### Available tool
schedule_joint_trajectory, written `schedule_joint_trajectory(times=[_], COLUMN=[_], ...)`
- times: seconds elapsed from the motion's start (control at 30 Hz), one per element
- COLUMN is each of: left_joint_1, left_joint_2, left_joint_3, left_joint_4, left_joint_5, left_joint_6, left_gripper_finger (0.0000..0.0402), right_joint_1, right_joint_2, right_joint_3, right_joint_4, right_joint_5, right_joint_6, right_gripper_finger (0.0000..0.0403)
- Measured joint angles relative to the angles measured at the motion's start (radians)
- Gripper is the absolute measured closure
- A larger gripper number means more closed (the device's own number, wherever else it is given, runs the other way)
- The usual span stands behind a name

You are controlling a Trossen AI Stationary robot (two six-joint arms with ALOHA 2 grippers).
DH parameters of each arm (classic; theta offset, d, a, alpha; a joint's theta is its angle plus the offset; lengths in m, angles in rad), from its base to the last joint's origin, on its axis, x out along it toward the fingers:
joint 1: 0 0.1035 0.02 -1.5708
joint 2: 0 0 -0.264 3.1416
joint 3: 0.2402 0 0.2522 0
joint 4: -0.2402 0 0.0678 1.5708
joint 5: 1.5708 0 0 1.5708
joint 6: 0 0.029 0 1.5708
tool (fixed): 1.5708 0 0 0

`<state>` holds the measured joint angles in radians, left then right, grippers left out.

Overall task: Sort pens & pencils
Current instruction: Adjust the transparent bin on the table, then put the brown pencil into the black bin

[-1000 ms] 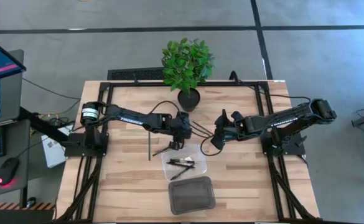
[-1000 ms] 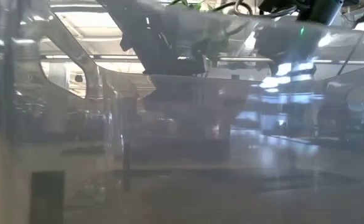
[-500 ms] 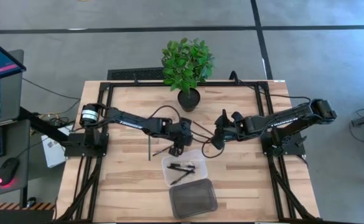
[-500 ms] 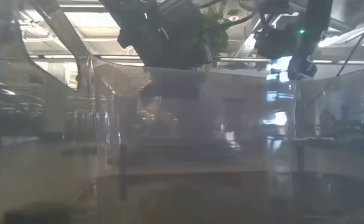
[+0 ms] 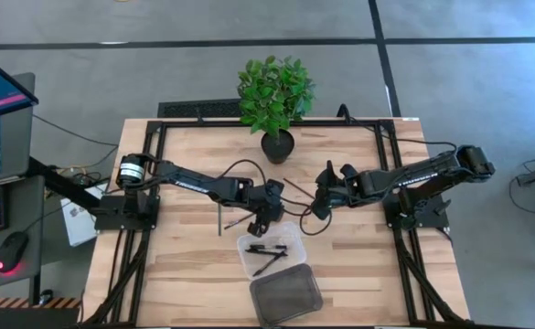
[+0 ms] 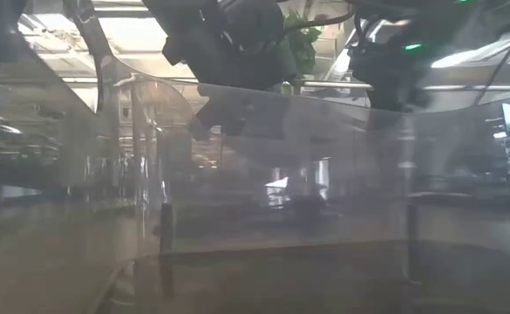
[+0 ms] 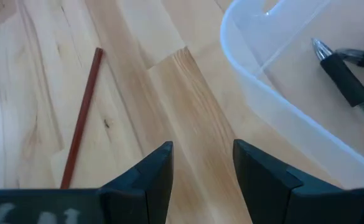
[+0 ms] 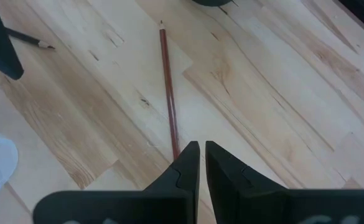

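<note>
Wooden table: pens inside clear tray.

Reddish-brown pencil, black pens, pale wood table, green plant.

Even, soft daylight covers the pale wooden tabletop seen from above, with faint shadows. At tabletop height, glare and reflections on a clear plastic container wall haze everything beyond; bright ceiling lights blow out behind.

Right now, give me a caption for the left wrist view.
Open left gripper over bare wood, between a reddish pencil and the clear bin holding pens.
</note>
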<state>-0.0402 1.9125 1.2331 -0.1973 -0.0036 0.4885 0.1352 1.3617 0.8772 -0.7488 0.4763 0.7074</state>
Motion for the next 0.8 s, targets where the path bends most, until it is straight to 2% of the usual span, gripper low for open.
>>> schedule_joint_trajectory(times=[0.27, 0.33, 0.47, 0.57, 0.8], left_joint_1=[-0.001, -0.001, 0.011, 0.037, 0.102], left_joint_2=[0.0, -0.002, -0.003, -0.003, -0.003], left_joint_3=[0.0, 0.001, 0.001, 0.017, 0.111], left_joint_4=[0.04, 0.038, 0.033, -0.002, -0.139], left_joint_5=[0.058, 0.017, -0.133, -0.169, 0.005], left_joint_6=[0.004, 0.002, 0.027, 0.047, 0.042], left_gripper_finger=[0.0244, 0.0244, 0.0244, 0.0244, 0.0244], right_joint_1=[0.0, 0.0, 0.0, 0.0, 0.0], right_joint_2=[0.0, 0.0, 0.0, 0.0, 0.0], right_joint_3=[0.0, 0.0, 0.0, 0.0, 0.0], right_joint_4=[0.0, 0.0, -0.003, -0.006, -0.03], right_joint_5=[0.0, 0.0, 0.0, 0.0, 0.001], right_joint_6=[0.0, 0.0, 0.0, 0.0, 0.001], right_gripper_finger=[0.0356, 0.0356, 0.0356, 0.0356, 0.0356])
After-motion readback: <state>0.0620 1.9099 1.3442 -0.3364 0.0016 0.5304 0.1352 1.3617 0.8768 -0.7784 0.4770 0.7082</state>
